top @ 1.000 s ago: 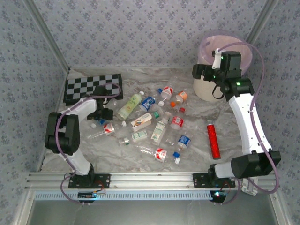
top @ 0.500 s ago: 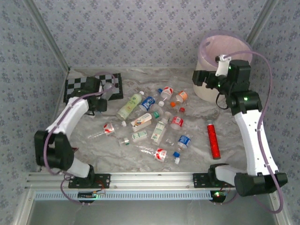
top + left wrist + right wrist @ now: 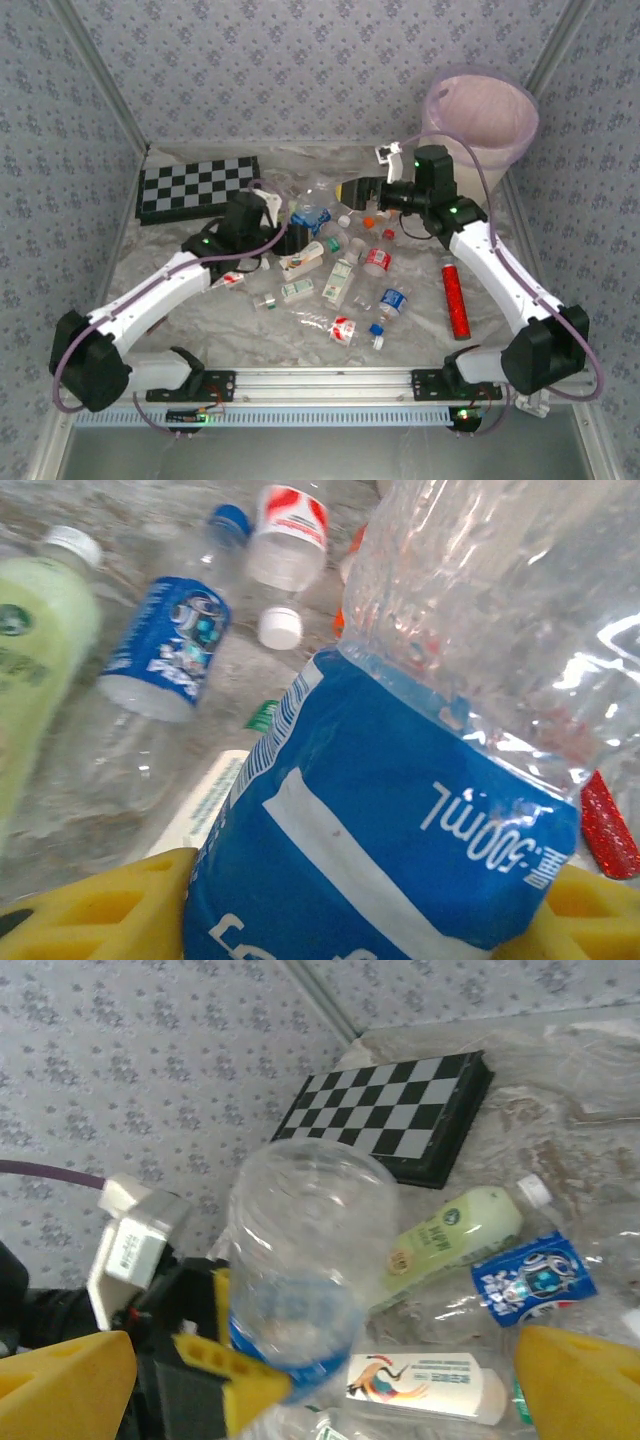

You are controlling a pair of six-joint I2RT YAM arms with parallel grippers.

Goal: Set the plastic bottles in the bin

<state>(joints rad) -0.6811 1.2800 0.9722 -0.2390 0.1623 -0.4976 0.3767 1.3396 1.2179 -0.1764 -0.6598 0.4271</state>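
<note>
The left gripper clamps a clear, blue-labelled plastic bottle above table centre. The right gripper, jaws wide and empty, faces it from 2 o'clock. It should close squarely on the bare clear end before any release, then swing to the cream, pink-lined round bin at 1 o'clock.

**Two legible prints: "500mL" and "PEPS" on blue labels**

In the left wrist view, the clear bottle wears a blue label with white "500mL", seen upside down, next to a Chinese character too cut off to read. To its left, the pale green bottle carries only blurred marks, and the small blue-labelled bottle reads "PEPS". In the right wrist view, the print on the white-labelled bottle is too small to read.
</note>
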